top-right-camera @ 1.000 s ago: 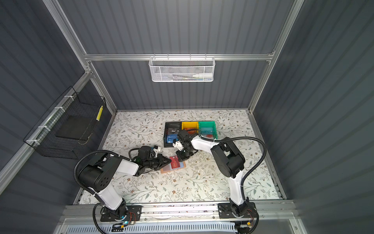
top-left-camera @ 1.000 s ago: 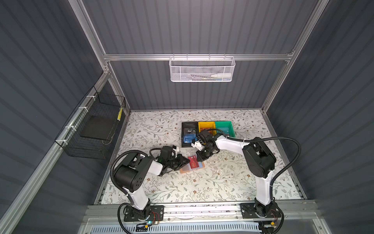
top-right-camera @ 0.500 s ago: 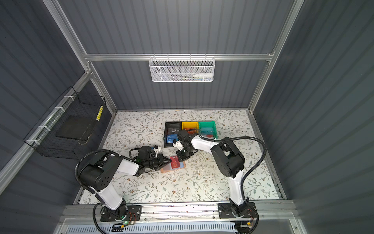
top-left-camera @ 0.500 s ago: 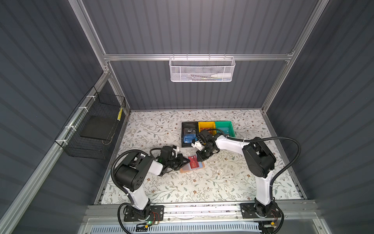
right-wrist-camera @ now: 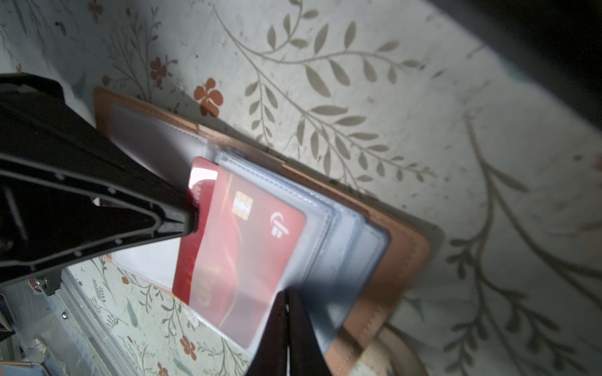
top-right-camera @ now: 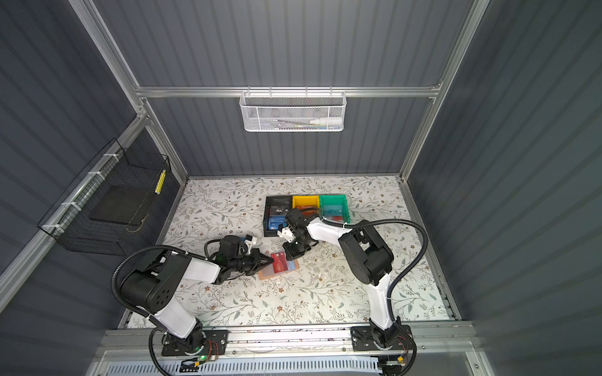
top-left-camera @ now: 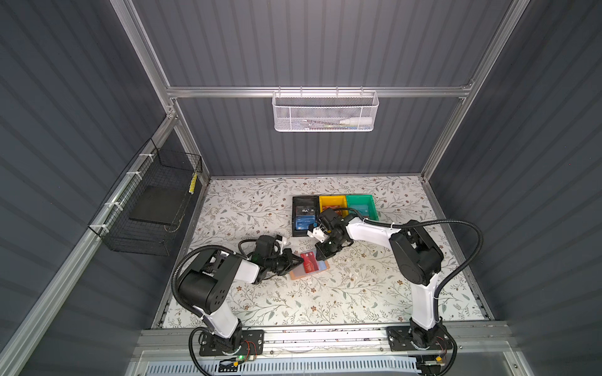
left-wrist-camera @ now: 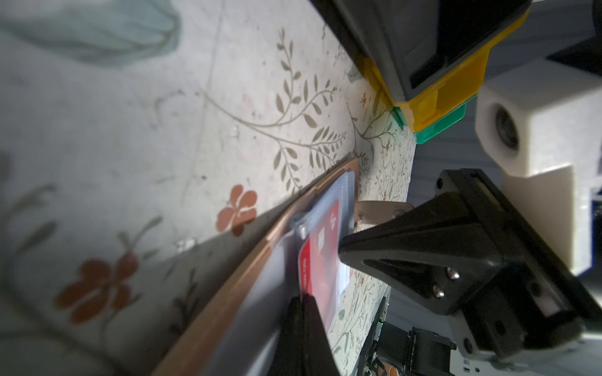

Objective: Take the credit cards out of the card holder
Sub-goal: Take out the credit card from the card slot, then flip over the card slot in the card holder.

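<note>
The card holder (top-left-camera: 323, 267) lies open near the worktop's (top-left-camera: 358, 293) middle. The left gripper (top-left-camera: 298, 259) pinches the edge of the red card (top-left-camera: 309, 262), which sticks partly out of a clear sleeve (right-wrist-camera: 325, 228). The right gripper (top-left-camera: 321, 257), fingers slightly apart, rests on that sleeve. Toward the back edge, a blue card (top-left-camera: 304, 223) lies in the black bin (top-left-camera: 294, 228).

2 white arms (top-left-camera: 371, 232), black joints (top-left-camera: 413, 257), ribbed cables (top-left-camera: 469, 224); right pincer (left-wrist-camera: 341, 249) screws (left-wrist-camera: 452, 275) seemingly silver.

A dark rectangular card (top-left-camera: 305, 211) in the far black plastic bin (top-left-camera: 294, 216) is showing "Vip" in white. The red plastic card (right-wrist-camera: 241, 247) is bearing a white emblem, its lettering too blurred to read.
</note>
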